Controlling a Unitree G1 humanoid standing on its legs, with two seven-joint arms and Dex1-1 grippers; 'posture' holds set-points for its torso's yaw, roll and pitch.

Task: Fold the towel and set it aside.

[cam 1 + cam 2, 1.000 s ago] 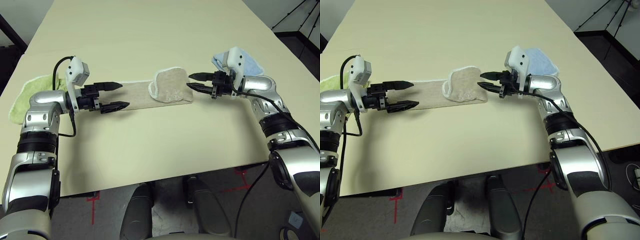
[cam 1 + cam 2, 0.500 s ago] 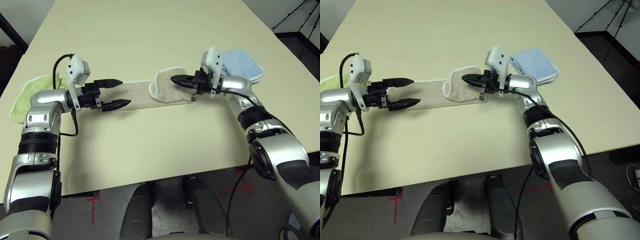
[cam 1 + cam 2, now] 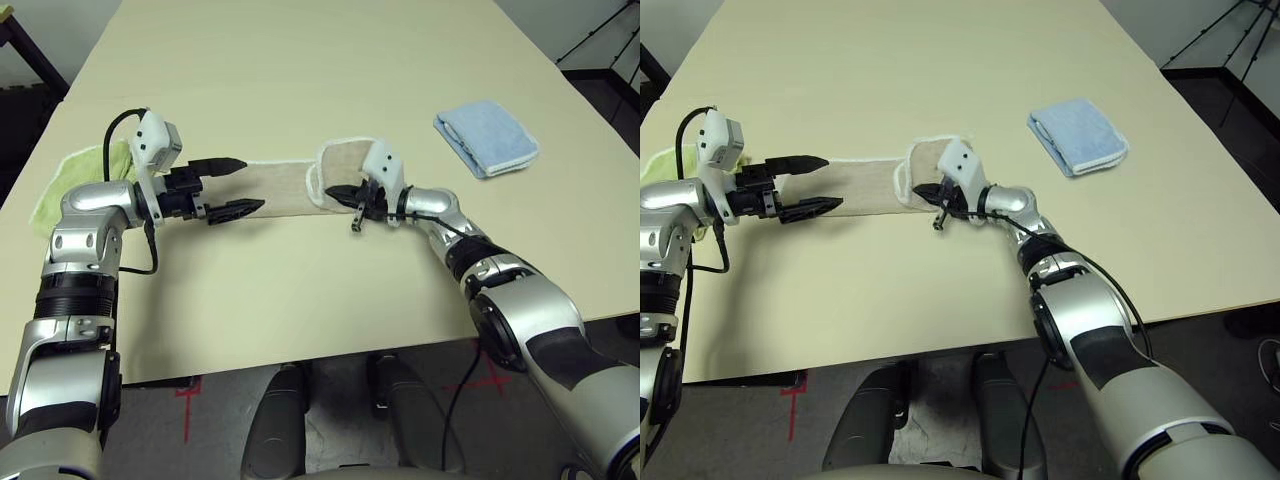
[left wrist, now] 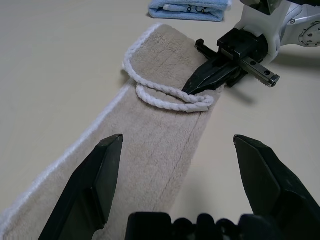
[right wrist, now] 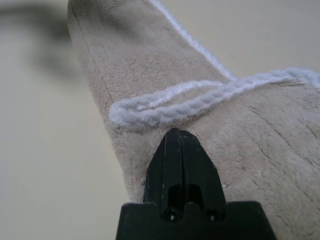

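The beige towel (image 3: 285, 185) lies as a long strip across the table, and its right end is folded back over itself, showing a white stitched edge (image 4: 165, 95). My left gripper (image 3: 250, 184) hovers open over the strip's left end, one finger over the cloth and the other past its near edge. My right gripper (image 3: 333, 191) is shut. Its joined tips (image 5: 178, 135) rest on the folded-over part, just short of the white edging. The cloth lies under the tips, not between them.
A folded light blue towel (image 3: 487, 137) sits at the right rear of the table. A lime-green towel (image 3: 75, 180) lies at the left edge behind my left arm. The table's front edge (image 3: 300, 365) runs close below both arms.
My right gripper has swung left from beyond the towel's right end onto the folded part and has shut. The left gripper has stayed put. The head camera has shifted slightly.
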